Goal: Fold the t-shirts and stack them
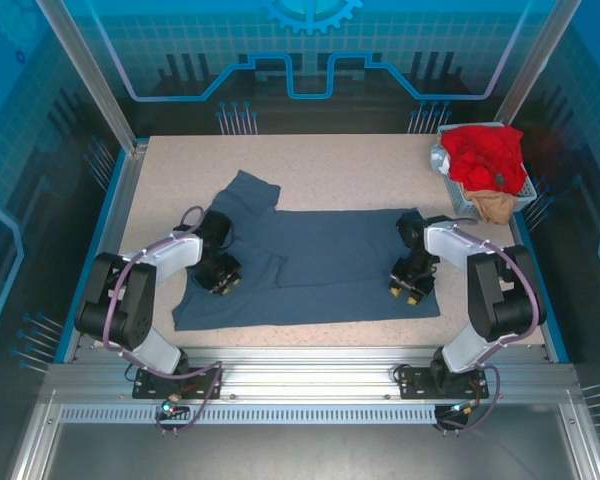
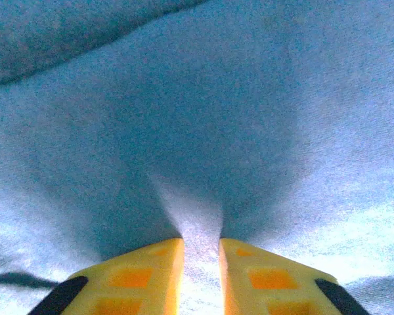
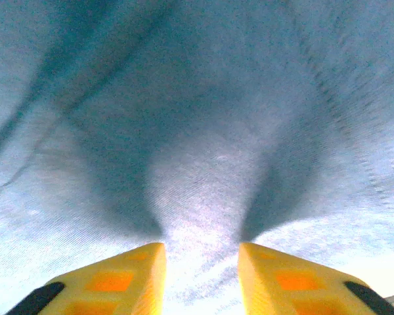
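Wrist views show left jaws and right jaws parted over the slate-blue t-shirt [image 2: 197, 118]; top external adds a red t-shirt [image 1: 485, 150].

The slate-blue t-shirt [image 1: 330, 265], red t-shirt [image 1: 485, 150] and tan t-shirt [image 1: 492, 207] are all plain.

No legible txt, labels, brand names, nos. or signs in any of the views.

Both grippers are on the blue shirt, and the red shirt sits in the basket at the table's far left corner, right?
No: the basket with the red shirt is at the far right corner, as the top view shows. The left gripper and right gripper are both on the blue shirt.
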### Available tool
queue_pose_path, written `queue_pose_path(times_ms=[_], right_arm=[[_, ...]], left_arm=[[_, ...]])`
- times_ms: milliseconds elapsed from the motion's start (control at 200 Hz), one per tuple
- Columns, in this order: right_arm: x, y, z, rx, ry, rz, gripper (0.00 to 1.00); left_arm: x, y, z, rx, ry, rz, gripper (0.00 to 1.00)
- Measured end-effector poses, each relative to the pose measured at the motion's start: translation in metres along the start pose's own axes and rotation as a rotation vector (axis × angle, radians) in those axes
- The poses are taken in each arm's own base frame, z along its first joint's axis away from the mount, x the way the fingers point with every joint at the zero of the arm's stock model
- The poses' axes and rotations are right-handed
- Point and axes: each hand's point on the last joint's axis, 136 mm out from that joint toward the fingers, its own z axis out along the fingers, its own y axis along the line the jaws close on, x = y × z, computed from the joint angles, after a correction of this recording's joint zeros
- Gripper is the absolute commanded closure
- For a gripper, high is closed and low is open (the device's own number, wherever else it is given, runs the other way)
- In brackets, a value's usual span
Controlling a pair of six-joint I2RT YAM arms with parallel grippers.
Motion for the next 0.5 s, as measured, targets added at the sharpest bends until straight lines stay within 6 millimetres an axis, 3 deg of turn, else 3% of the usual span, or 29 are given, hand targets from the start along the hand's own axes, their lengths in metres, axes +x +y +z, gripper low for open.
queue_pose_path(times_ms=[95, 165, 350, 500], right_arm=[[-0.013, 0.014, -0.027, -0.05, -0.094, -0.043, 0.5], [-0.027, 0.027, -0.054, -0.109, -0.188, -0.086, 0.47], [-0.07, 0.058, -0.11, -0.222, -0.388, -0.174, 0.53], [-0.125, 0.071, -0.122, -0.22, -0.472, -0.176, 0.54]], left_arm=[[-0.008, 0.0, -0.012, -0.034, -0.035, 0.001, 0.64], [-0.023, -0.018, -0.031, -0.009, -0.091, 0.024, 0.6], [-0.088, -0.116, -0.094, 0.176, -0.262, 0.104, 0.56], [-0.144, -0.183, -0.104, 0.264, -0.351, 0.16, 0.55]])
